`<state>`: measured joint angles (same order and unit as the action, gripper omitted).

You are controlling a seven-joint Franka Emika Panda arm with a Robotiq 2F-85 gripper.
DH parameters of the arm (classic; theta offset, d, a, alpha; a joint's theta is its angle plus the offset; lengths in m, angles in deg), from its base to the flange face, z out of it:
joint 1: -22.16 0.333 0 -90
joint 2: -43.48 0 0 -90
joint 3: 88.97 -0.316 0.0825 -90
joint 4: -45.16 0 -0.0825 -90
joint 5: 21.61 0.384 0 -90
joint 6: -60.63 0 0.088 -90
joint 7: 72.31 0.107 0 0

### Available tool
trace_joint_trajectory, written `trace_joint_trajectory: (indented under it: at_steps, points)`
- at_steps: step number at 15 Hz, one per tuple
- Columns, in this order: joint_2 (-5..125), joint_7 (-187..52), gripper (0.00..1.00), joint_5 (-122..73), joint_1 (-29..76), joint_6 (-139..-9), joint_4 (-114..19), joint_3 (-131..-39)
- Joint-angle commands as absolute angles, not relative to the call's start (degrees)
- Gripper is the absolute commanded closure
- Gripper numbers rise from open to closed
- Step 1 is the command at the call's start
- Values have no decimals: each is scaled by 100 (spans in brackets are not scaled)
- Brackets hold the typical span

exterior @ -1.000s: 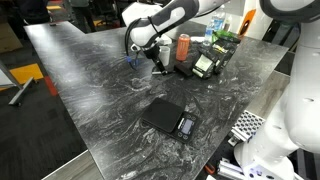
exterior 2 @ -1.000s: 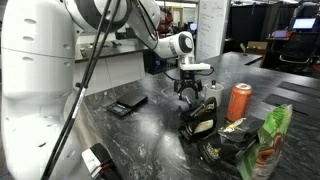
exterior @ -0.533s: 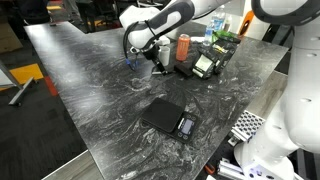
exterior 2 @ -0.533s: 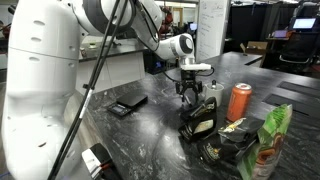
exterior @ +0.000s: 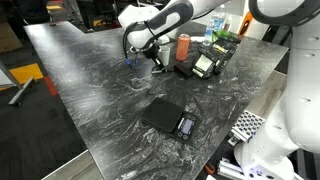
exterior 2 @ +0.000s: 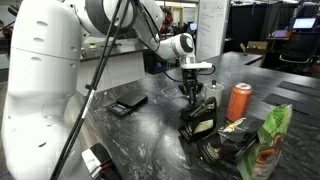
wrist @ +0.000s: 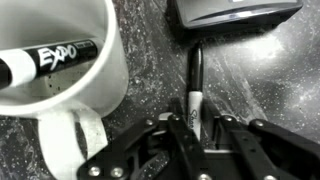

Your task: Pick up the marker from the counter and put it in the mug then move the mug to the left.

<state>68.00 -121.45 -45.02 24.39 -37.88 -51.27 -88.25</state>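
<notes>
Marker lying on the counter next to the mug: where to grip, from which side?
Mid-barrel, from straight above. The marker lies flat on the counter, so the gripper should close across its thin width; the mug crowds one side, a black device its far end.

In the wrist view, the word EXPO stands in white letters on the dark marker (wrist: 52,58) that lies inside the white mug (wrist: 112,62).
</notes>
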Motion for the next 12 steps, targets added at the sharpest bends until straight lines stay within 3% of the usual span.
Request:
trace_joint_trajectory:
  at_steps: [1, 12]
  points:
    - [6929, -12087, 100, -4612, 2369, -3610, -5058, -8918]
    - [6369, -11635, 97, -4415, 2490, -2972, -5236, -9113]
